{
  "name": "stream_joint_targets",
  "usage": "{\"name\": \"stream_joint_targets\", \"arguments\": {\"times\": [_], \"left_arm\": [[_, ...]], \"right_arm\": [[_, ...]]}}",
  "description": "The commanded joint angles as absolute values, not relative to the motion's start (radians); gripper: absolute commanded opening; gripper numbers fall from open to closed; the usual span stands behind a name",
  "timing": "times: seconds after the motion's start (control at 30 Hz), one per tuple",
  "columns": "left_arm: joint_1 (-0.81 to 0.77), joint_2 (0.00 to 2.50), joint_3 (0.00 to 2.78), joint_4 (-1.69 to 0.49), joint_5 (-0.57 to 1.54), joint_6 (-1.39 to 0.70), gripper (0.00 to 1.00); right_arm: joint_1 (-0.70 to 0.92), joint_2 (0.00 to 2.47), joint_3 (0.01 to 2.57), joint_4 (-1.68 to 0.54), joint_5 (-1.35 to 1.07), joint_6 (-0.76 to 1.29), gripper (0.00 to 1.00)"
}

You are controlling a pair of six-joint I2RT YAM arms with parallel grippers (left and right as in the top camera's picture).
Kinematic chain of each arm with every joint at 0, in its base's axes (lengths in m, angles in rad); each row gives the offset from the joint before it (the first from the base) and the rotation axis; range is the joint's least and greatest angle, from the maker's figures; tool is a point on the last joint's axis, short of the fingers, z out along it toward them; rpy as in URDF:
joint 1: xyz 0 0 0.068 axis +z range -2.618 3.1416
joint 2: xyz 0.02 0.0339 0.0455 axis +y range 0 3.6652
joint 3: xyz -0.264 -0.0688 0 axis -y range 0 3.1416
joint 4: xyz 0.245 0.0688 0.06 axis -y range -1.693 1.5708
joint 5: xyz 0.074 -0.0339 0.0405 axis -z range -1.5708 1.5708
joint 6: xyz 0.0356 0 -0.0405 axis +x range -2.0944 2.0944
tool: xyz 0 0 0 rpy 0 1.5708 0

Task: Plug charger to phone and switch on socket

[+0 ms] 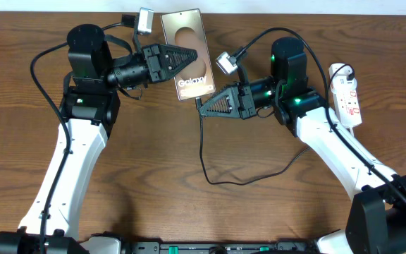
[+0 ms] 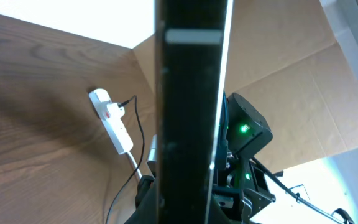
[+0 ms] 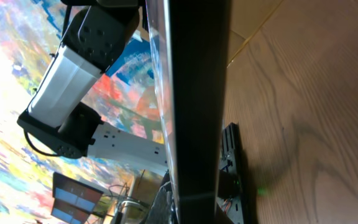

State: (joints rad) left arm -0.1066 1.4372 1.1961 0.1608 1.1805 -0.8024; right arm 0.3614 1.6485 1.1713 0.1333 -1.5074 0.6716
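Observation:
The brown-bronze phone (image 1: pixel 187 34) with "Galaxy" lettering is held off the wooden table at top centre. My left gripper (image 1: pixel 189 56) is shut on it from the left. The phone shows edge-on as a dark slab in the left wrist view (image 2: pixel 191 106) and in the right wrist view (image 3: pixel 197 93), hiding both sets of jaws. My right gripper (image 1: pixel 201 108) is at the phone's lower edge, fingers together where the charger begins. The charger's black cable (image 1: pixel 203 152) hangs from there and loops right. The white socket strip (image 1: pixel 349 95) lies at the far right and also shows in the left wrist view (image 2: pixel 112 121).
The charger's black cable loop (image 1: pixel 259 176) lies on the table between the two arms. The right arm's white forearm (image 1: pixel 337 152) runs just below the socket. A cardboard wall (image 2: pixel 291 68) stands beyond the table's right edge.

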Motion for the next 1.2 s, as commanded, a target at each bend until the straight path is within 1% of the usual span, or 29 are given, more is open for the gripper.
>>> {"name": "stream_joint_targets", "arguments": {"times": [0.0, 0.17, 0.4, 0.77, 0.8, 0.97, 1.07, 1.1, 1.17], "left_arm": [[-0.115, 1.431, 1.195, 0.166, 1.284, -0.77, 0.07], [-0.115, 1.431, 1.195, 0.166, 1.284, -0.771, 0.08], [-0.115, 1.431, 1.195, 0.165, 1.299, -0.771, 0.07], [-0.115, 1.431, 1.195, 0.162, 1.298, -0.771, 0.07], [-0.115, 1.431, 1.195, 0.162, 1.298, -0.771, 0.08], [-0.115, 1.431, 1.195, 0.162, 1.298, -0.771, 0.07], [-0.115, 1.431, 1.195, 0.162, 1.298, -0.771, 0.07], [-0.115, 1.431, 1.195, 0.162, 1.298, -0.771, 0.08], [-0.115, 1.431, 1.195, 0.162, 1.298, -0.771, 0.07]], "right_arm": [[0.359, 1.648, 1.182, 0.159, -1.472, 0.684, 0.01], [0.359, 1.648, 1.182, 0.225, -1.438, 0.729, 0.01], [0.359, 1.648, 1.182, 0.234, -1.389, 0.729, 0.01], [0.359, 1.648, 1.182, 0.36, -1.386, 0.793, 0.01], [0.359, 1.648, 1.182, 0.36, -1.386, 0.792, 0.04], [0.359, 1.648, 1.182, 0.36, -1.395, 0.792, 0.3], [0.359, 1.648, 1.182, 0.36, -1.398, 0.792, 0.38], [0.359, 1.648, 1.182, 0.361, -1.398, 0.791, 0.44], [0.359, 1.648, 1.182, 0.371, -1.398, 0.791, 0.49]]}}
